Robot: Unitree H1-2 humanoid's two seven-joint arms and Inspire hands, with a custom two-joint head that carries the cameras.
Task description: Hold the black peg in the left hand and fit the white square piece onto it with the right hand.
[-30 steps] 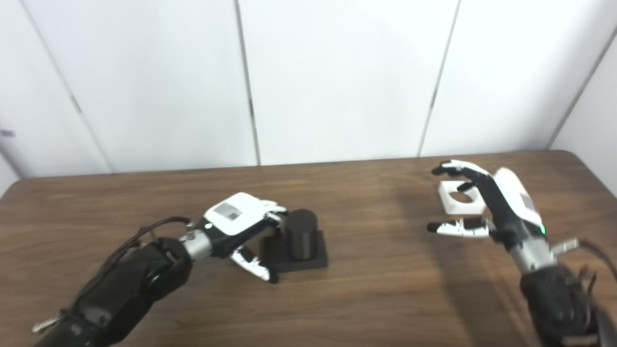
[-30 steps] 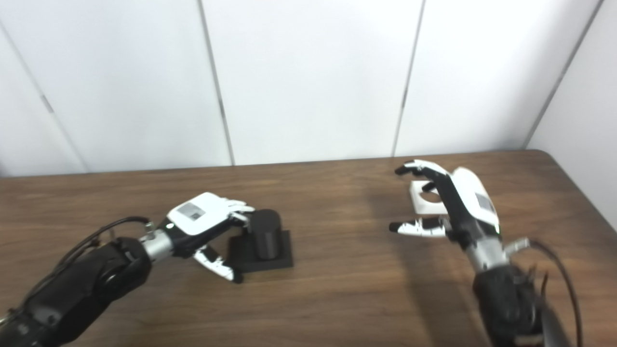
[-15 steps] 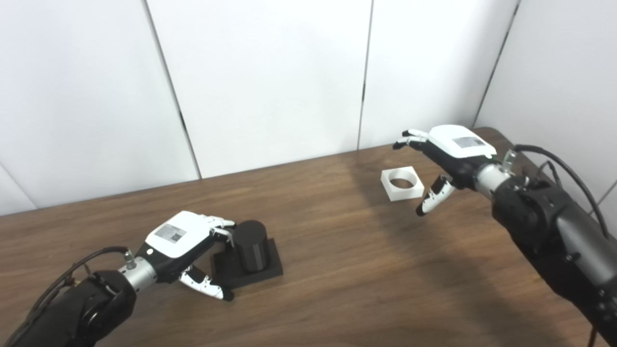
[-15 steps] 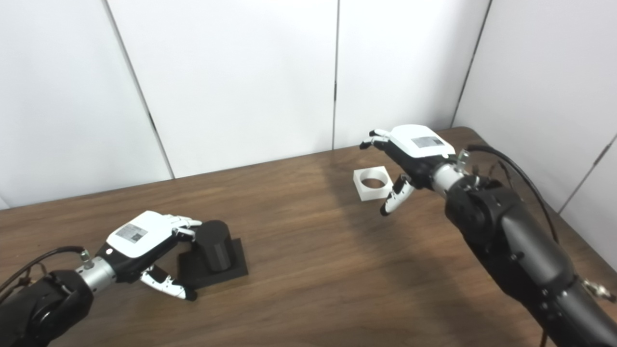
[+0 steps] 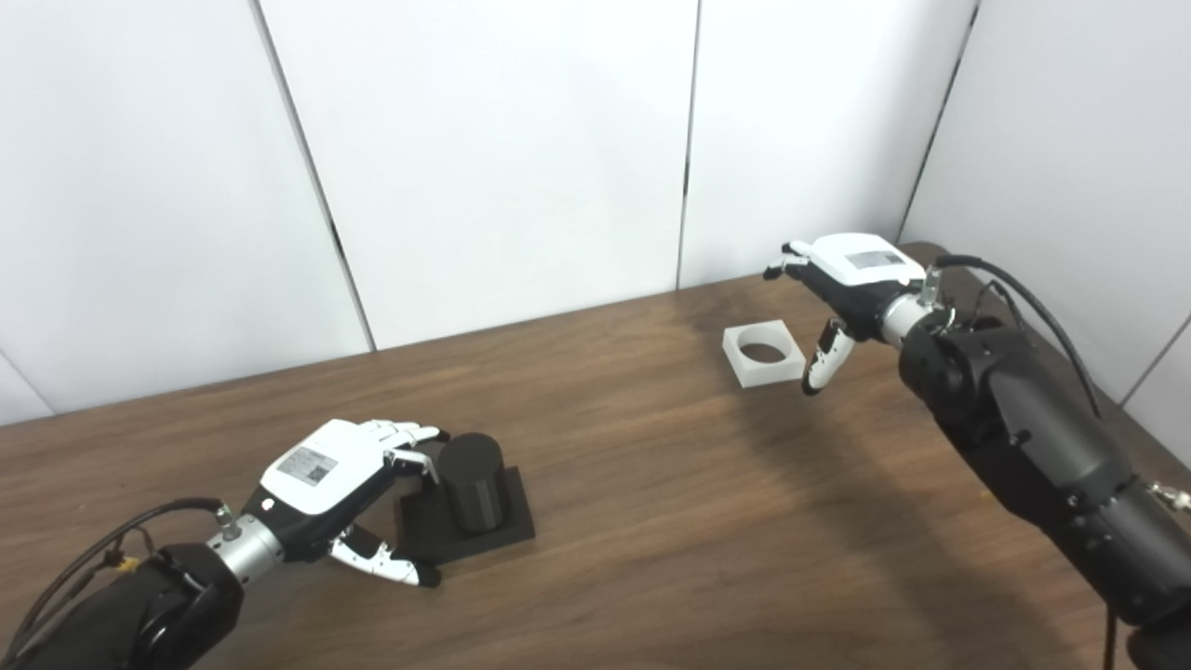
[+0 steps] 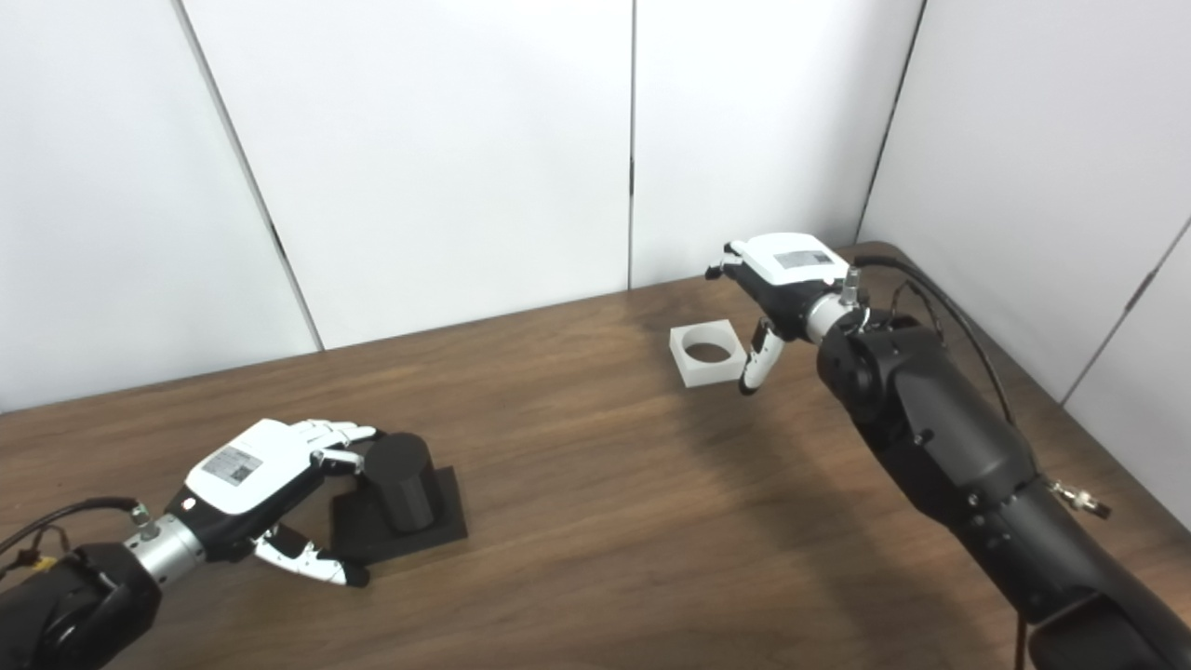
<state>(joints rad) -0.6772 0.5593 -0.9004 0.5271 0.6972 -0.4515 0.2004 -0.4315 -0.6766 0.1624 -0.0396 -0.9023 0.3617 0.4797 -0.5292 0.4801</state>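
Your left hand [image 5: 321, 475] sat low on the near-left part of the desk [image 5: 651, 521], palm down, right beside the black peg [image 5: 472, 470]. Its fingers [image 5: 409, 434] reached over to the peg's upper left side and looked to be touching it; the thumb [image 5: 381, 562] lay at the front-left corner of the peg's square black base [image 5: 507, 521]. That hand was not wrapped around the peg: fingers curled but apart, nothing lifted. The peg stood upright on its base, base flat on the desk.

Your right hand [image 5: 851, 279] hung over the far-right part of the desk, palm down, just beside the white square piece [image 5: 763, 352]. Its fingers [image 5: 786, 261] were spread and extended past the piece's far-right edge, the thumb [image 5: 821, 358] pointing down next to the piece's right side. You can't tell from either view whether the thumb tip touched the piece. The hand held nothing.

The white piece lay flat on the desk, round hole facing up, well apart from the peg and across the desk from it. White wall panels [image 5: 502, 149] stood behind the desk.
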